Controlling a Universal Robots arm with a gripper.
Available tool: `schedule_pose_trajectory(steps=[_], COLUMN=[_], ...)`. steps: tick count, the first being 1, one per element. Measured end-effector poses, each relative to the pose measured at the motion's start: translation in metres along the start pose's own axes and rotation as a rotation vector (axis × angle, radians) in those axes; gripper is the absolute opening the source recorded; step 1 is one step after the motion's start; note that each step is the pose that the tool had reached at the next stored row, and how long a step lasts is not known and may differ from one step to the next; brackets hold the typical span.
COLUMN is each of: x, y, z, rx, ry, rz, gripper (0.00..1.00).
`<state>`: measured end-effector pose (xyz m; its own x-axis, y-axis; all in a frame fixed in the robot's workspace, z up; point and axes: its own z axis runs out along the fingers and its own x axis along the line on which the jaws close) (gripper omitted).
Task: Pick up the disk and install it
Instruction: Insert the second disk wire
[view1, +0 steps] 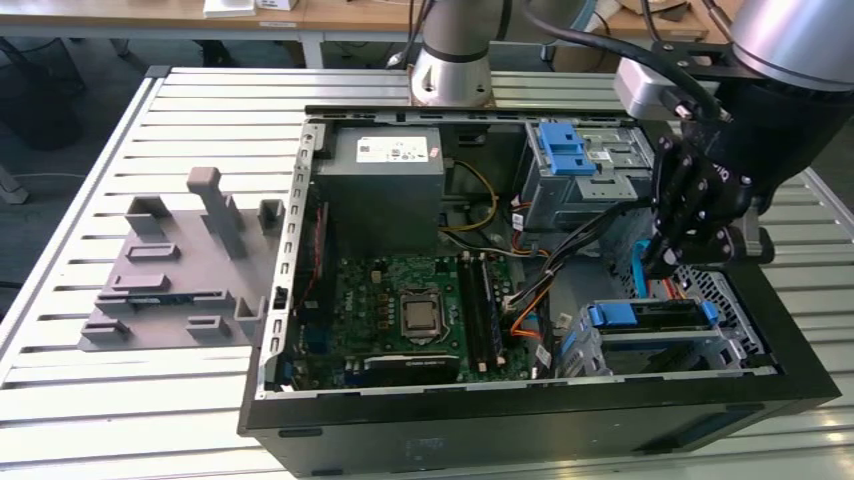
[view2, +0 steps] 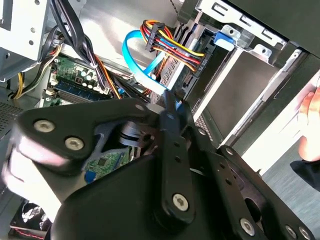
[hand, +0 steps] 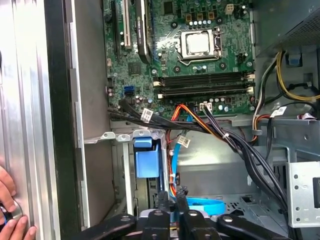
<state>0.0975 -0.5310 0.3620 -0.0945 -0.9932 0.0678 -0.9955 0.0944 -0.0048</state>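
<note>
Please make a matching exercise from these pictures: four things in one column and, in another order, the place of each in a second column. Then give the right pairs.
Things
1. grey fixture
2. grey box with a white sticker
3. processor socket
4. gripper

Places
A. inside the open case, next to the motherboard's far edge in the exterior view
B. over the drive cage with blue tabs, on the exterior view's right
C. on the slatted table, outside the case, on the exterior view's left
D. in the middle of the green motherboard

Pairs: 1-C, 2-A, 3-D, 4-B
</note>
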Motion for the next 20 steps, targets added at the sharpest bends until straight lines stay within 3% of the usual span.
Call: schedule_pose_trajectory(steps=[2, 3, 6, 8, 11, 15, 20], x=[0.0, 0.0, 0.0, 0.0004, 0.0057, 0.0174, 0.0189], y=[-0.0001, -0.0001, -0.0001, -0.0002, -0.0007, -0.0018, -0.002], z=[0.0006, 0.0009, 0.0014, 0.0025, 0.0064, 0.0141, 0.0176], rx=[-0.0003, -0.0011, -0.0049, -0.0064, -0.0072, -0.0077, -0.0078], ry=[-0.0025, -0.0117, -0.0517, -0.0675, -0.0761, -0.082, -0.0827], rz=[0.0, 0.0, 0.0, 0.0, 0.0, 0.0, 0.0], gripper=[0.16, 0.16, 0.16, 0.16, 0.16, 0.16, 0.16])
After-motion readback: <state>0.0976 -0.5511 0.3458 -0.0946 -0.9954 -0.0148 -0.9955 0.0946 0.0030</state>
